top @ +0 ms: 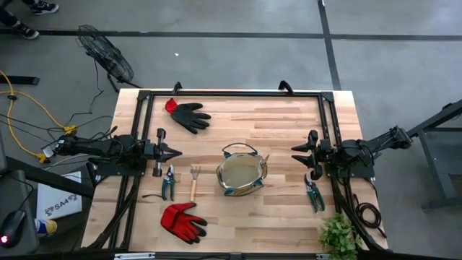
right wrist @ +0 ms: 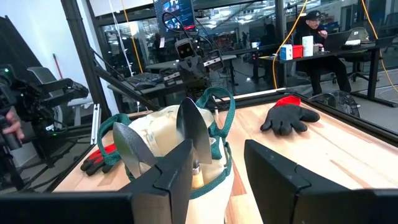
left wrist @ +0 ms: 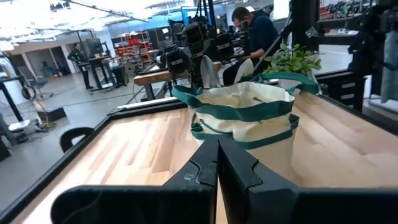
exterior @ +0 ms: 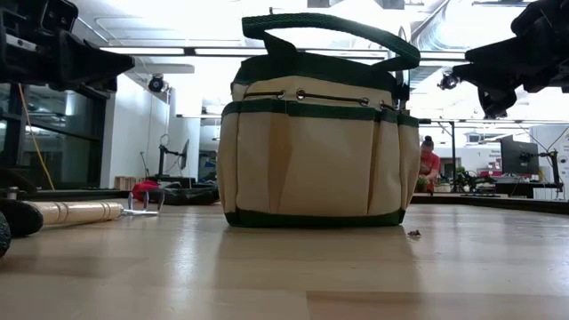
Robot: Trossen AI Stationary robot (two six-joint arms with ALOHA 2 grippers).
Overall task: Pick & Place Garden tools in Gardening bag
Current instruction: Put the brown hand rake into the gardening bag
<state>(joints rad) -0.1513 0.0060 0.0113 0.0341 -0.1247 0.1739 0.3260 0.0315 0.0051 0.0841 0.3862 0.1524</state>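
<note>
our left gripper [top: 175, 152] hovers at the table's left w/ fingers pressed together, holding nothing. just beside it lie a pruner [top: 168, 181] and the fork [top: 194, 182], w/ the red glove [top: 183, 220] near the front edge. the gardening bag [top: 242, 173] stands mid-table, two trowel blades [right wrist: 194, 129] inside. our right gripper [top: 296, 153] is spread apart, empty; 2nd pruner [top: 314, 192] beside it.

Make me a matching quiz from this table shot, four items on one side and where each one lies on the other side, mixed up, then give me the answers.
Things:
1. black-and-red glove
2. red glove
3. gardening bag
4. leafy plant

Places in the high view:
A. middle of the table
B. near right corner
C. far left part
D. near edge, left of centre

Pairs: 1-C, 2-D, 3-A, 4-B
</note>
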